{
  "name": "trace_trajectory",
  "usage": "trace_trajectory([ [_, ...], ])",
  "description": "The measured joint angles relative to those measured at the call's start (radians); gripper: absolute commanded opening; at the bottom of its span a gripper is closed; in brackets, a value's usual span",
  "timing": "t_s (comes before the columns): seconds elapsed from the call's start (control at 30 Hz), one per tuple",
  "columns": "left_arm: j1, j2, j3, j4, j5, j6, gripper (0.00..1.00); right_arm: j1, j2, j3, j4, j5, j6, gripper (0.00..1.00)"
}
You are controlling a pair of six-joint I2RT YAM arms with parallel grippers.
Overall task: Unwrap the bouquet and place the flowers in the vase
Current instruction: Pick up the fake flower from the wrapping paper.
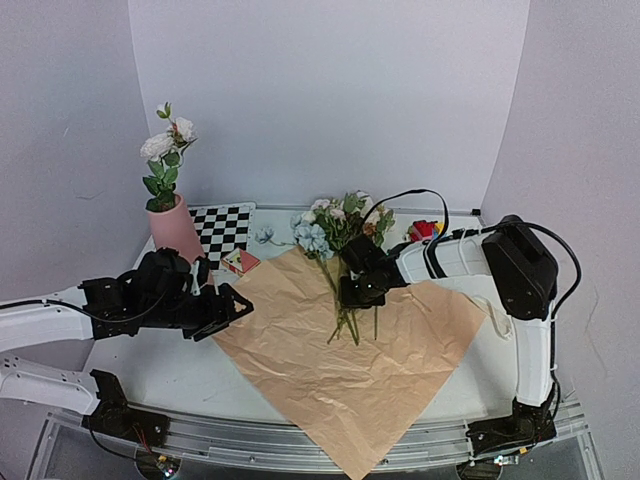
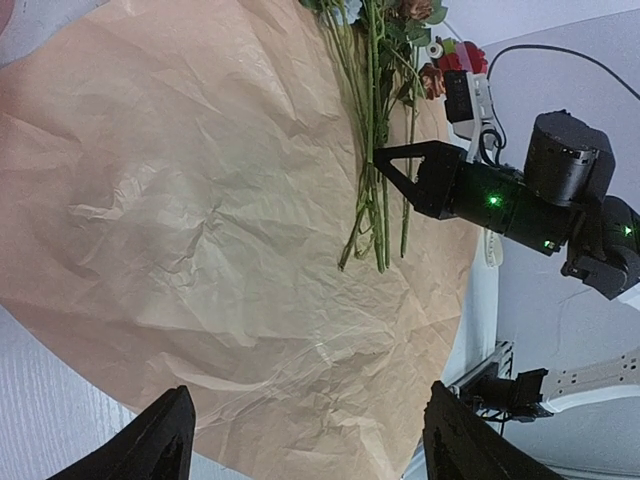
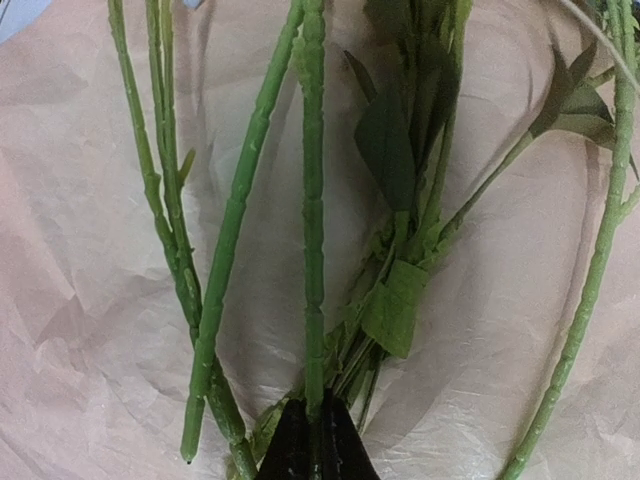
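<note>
Flowers (image 1: 320,240) lie on paper (image 2: 200,200), stems reaching back into right tool (image 3: 310,445) — its tips pinched tight on one green stem. Left tool (image 2: 310,400) gapes wide above paper's edge, holding nothing — vase (image 1: 175,230) stands close beside it

The wrapping paper (image 1: 350,360) reads as matt tan kraft, rough with fine creases all over. The flowers (image 1: 335,225) show cloth-like petals, and their green stems (image 3: 313,200) look like moulded plastic, faintly waxy, with small bumps along them. The vase (image 1: 175,232) is smooth, matt pink. The left gripper (image 2: 308,400) has matt black fingers (image 2: 160,445), plastic by the look. The table (image 1: 170,370) is smooth white.
</note>
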Motion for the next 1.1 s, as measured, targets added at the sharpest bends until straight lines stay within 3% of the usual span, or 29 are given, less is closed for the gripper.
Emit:
trace_trajectory([
  [0.23, 0.0, -0.028, 0.0, 0.0, -0.006, -0.001, 0.8, -0.001, -0.032, -0.016, -0.005, 0.025, -0.005, 0.0],
  [0.6, -0.01, -0.027, 0.0, 0.001, -0.007, -0.002, 0.8, -0.002, -0.311, -0.107, -0.014, 0.045, -0.043, 0.01],
  [1.1, -0.156, 0.153, 0.115, 0.043, -0.076, 0.002, 0.82, -0.003, -0.662, -0.418, 0.152, -0.103, -0.13, 0.03],
])
